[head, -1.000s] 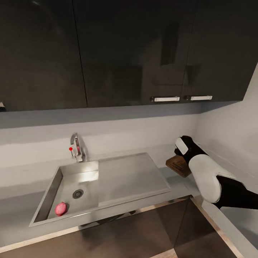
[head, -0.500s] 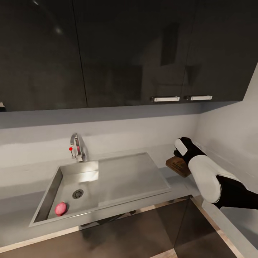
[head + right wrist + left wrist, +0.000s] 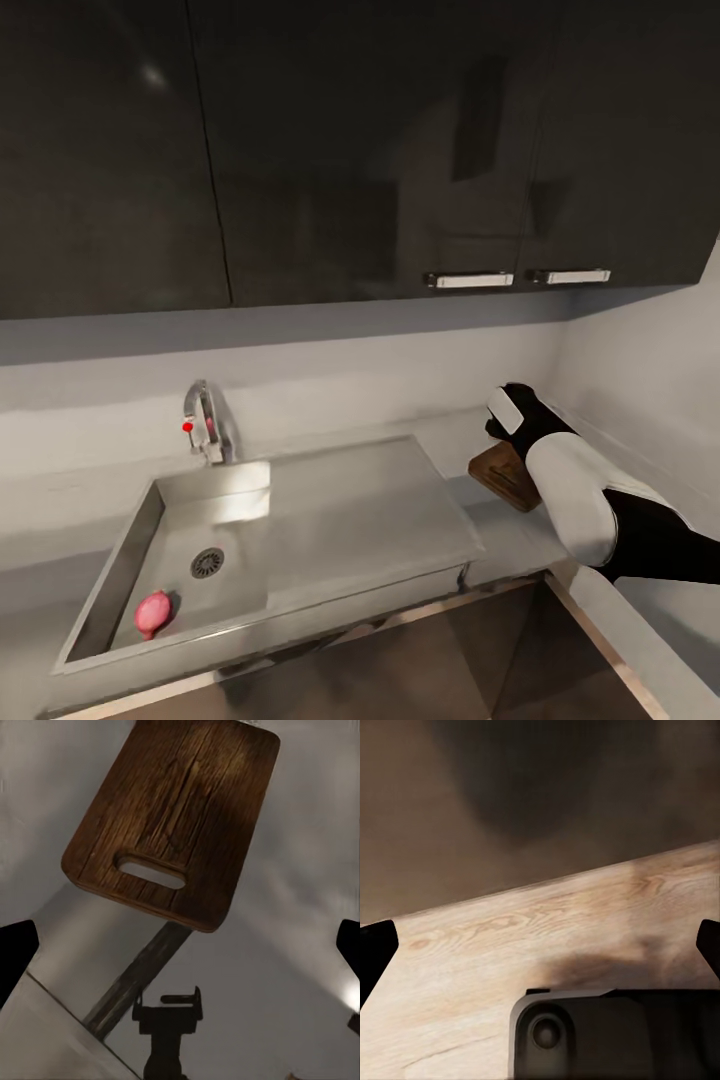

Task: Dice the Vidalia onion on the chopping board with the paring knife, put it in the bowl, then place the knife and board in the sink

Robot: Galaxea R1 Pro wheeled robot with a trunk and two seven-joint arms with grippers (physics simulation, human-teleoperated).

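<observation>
The right claw hangs above the chopping board, its two dark fingertips at the far edges of its wrist view and nothing between them, so it is spread wide and empty; the left claw is likewise parted and empty, over pale wood-grain flooring; from the head view the right arm reaches over the board, which lies on the grey counter just beside the sink's drainboard; the onion, pinkish here, sits in the basin's near corner, near the drain and well apart from the board;

The step in hand looks like settling over the board, though the onion has yet to be fetched; to do it well, I judge the claw should come down squarely over the handle-slot end, fingers straddling an edge, not skidding the board toward the wall;

Counted: one board, one onion, one sink, one tap, two cabinet handles; knife and bowl I cannot find
</observation>
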